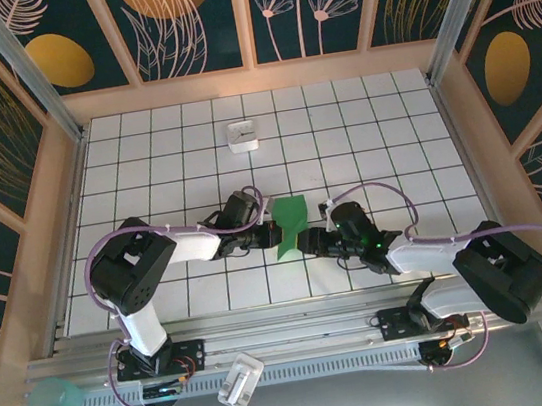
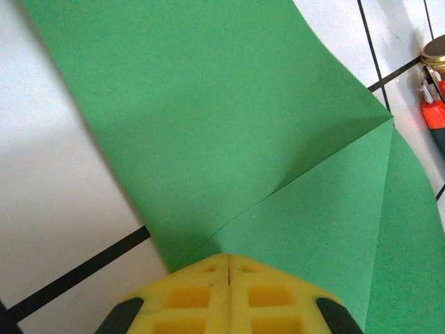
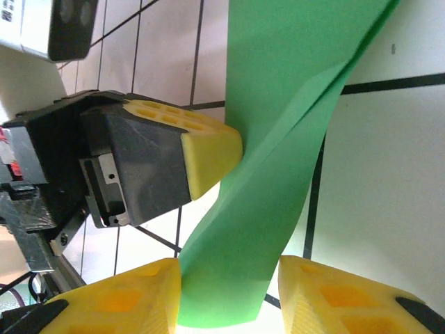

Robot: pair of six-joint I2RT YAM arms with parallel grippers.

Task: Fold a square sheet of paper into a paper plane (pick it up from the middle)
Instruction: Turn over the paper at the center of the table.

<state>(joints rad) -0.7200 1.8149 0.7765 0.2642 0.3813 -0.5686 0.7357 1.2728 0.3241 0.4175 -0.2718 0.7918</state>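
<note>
While the left fingers (image 2: pixel 188 296) pinch the creased, bright green square sheet of paper (image 1: pixel 290 222) above the white tiled surface (image 1: pixel 341 122), the spread right fingers (image 3: pixel 125 299), straddling its free end, should close squarely without twisting it.

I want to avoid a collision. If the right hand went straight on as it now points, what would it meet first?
The green paper: it lies between the open fingers of the right hand and runs on ahead. The left hand, shut on it, seems beside that line; depth is unclear.
</note>
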